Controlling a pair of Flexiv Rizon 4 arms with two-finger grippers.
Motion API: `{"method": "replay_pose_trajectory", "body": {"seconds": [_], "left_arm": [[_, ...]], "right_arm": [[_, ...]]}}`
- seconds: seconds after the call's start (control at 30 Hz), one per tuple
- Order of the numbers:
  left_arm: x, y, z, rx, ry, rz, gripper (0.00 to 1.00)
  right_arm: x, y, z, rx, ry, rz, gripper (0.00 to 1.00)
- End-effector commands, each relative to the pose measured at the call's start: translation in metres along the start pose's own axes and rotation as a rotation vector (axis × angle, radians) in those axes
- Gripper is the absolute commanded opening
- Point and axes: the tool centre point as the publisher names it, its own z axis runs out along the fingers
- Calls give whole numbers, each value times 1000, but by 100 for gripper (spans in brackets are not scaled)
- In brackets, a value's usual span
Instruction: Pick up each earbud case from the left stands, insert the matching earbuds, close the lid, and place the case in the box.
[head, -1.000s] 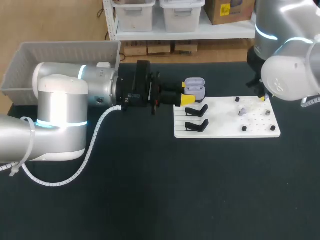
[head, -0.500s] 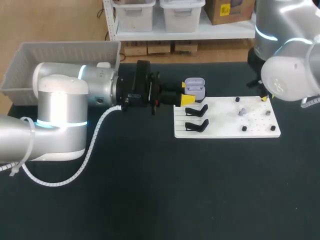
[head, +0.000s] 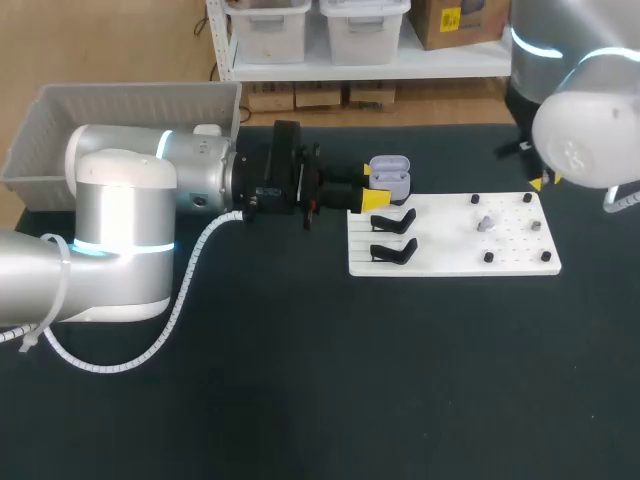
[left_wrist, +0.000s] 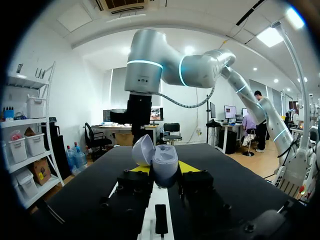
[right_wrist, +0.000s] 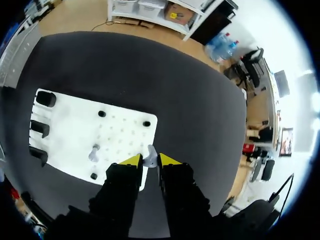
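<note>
**Head view.** The left gripper (head: 377, 187) lies level above the table. Its yellow tips are clamped on either side of the lavender earbud case (head: 390, 172), at the far left corner of the white board (head: 450, 250). The case lid is up. Two empty black stands (head: 393, 220) sit nearer on the board, and a loose earbud (head: 485, 224) lies among black pegs (head: 488, 257). The grey box (head: 60, 120) stands at the table's far left. The right arm (head: 590, 140) hangs above the board's far right corner. From here its yellow tips can be seen.

**Left wrist view.** The case is seen side-on between the two tips, with both fingers pressed against its body and the open lid tilted to one side. The right arm rises beyond it.

**Right wrist view.** The right gripper (right_wrist: 150, 161) has its jaws nearly together, pinching a small grey held earbud (right_wrist: 150, 158). It is above the board's edge, and the loose earbud lies on the board ahead of it.
</note>
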Motion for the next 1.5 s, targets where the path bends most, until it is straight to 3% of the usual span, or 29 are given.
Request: {"method": "replay_pose_trajectory", "body": {"seconds": [0.03,0.27,0.97,1.07,1.2,1.27,1.5], "left_arm": [[0,-1,0,-3,-2,3,0],[0,-1,0,-3,-2,3,0],[0,-1,0,-3,-2,3,0],[0,-1,0,-3,-2,3,0],[0,-1,0,-3,-2,3,0],[0,-1,0,-3,-2,3,0],[0,-1,0,-3,-2,3,0]], "right_arm": [[7,3,-23,-39,60,119,0],[21,21,-42,-59,89,170,0],[21,21,-42,-59,89,170,0],[20,26,-74,-115,33,216,0],[21,39,-115,-79,13,300,0],[20,42,-132,-74,-11,421,0],[30,63,-155,-55,24,539,0]]}}
